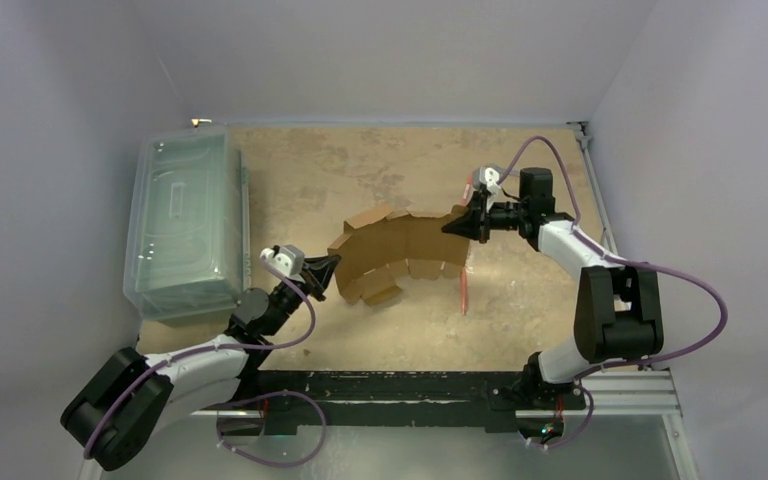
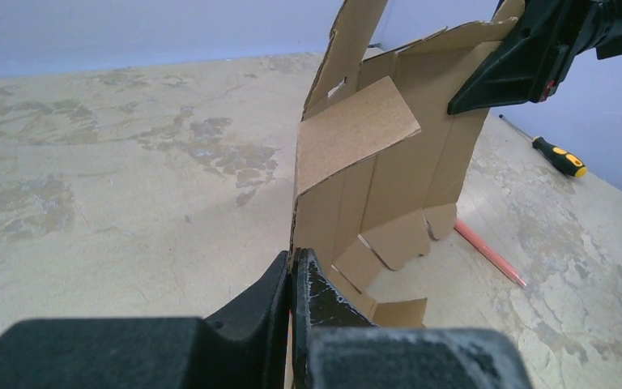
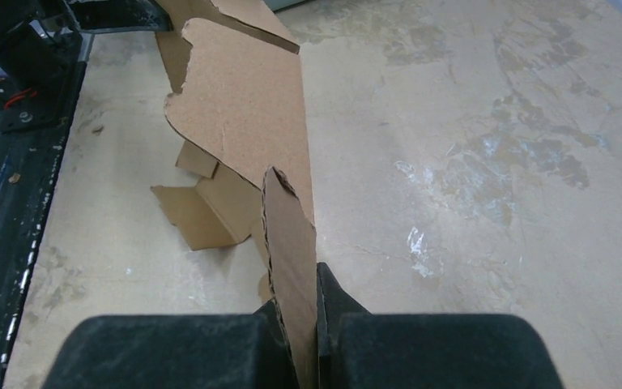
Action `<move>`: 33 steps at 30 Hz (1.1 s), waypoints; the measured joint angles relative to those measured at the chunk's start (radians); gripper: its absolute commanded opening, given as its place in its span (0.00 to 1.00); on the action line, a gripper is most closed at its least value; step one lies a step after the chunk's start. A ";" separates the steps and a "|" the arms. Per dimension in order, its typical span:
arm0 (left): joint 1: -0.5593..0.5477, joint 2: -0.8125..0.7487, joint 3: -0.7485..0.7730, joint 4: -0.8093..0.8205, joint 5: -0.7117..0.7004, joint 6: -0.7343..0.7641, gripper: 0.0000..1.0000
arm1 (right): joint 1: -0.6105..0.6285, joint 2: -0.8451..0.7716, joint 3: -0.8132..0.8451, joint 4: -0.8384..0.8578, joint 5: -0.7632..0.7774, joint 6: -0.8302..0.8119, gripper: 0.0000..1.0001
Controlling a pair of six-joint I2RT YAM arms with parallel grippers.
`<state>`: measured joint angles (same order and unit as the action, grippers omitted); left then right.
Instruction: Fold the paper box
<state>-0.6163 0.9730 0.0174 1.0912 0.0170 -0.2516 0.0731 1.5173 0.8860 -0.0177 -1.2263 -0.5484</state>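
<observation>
The paper box is a brown cardboard die-cut sheet standing on edge in a curve at mid table, flaps and tabs hanging toward the front. My left gripper is shut on its left end; in the left wrist view the black fingers pinch the sheet's edge. My right gripper is shut on the right end; the right wrist view shows the cardboard rising from between the closed jaws.
A large clear plastic bin lies at the table's left. A red pencil-like stick lies under the sheet's right end. A black-and-yellow screwdriver lies by the right wall. A black rail runs along the near edge.
</observation>
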 measured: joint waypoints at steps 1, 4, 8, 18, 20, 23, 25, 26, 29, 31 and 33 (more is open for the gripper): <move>0.000 0.000 0.000 0.000 0.000 -0.001 0.00 | 0.001 0.000 0.001 -0.005 -0.002 -0.001 0.00; 0.000 0.000 0.000 0.000 -0.003 -0.005 0.00 | 0.003 0.000 0.014 -0.051 -0.009 -0.025 0.00; 0.000 -0.008 0.002 -0.018 -0.003 -0.029 0.27 | 0.008 0.000 0.080 -0.181 0.009 -0.092 0.00; 0.000 -0.272 0.274 -0.564 -0.003 -0.126 0.65 | 0.011 -0.093 0.298 -0.514 0.151 -0.166 0.00; 0.000 -0.315 0.336 -0.660 -0.033 -0.148 0.66 | 0.011 -0.135 0.297 -0.536 0.169 -0.157 0.00; -0.001 -0.338 0.446 -0.818 -0.099 -0.165 0.70 | 0.011 -0.191 0.297 -0.558 0.190 -0.148 0.00; -0.001 -0.329 0.499 -0.881 -0.133 -0.166 0.74 | 0.011 -0.210 0.297 -0.576 0.193 -0.152 0.00; -0.001 -0.320 0.515 -0.903 -0.146 -0.164 0.75 | 0.011 -0.212 0.297 -0.587 0.194 -0.154 0.00; 0.001 -0.264 0.543 -0.934 -0.169 -0.153 0.76 | 0.011 -0.209 0.298 -0.628 0.197 -0.169 0.00; 0.011 -0.217 0.556 -0.941 -0.169 -0.149 0.76 | 0.011 -0.209 0.298 -0.657 0.198 -0.180 0.00; 0.049 -0.160 0.560 -0.939 -0.129 -0.151 0.76 | 0.011 -0.212 0.297 -0.676 0.198 -0.186 0.00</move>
<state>-0.5671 0.8127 0.5777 0.1520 -0.1123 -0.4026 0.0841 1.3048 1.1831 -0.6937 -1.0286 -0.7345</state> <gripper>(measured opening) 0.753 0.008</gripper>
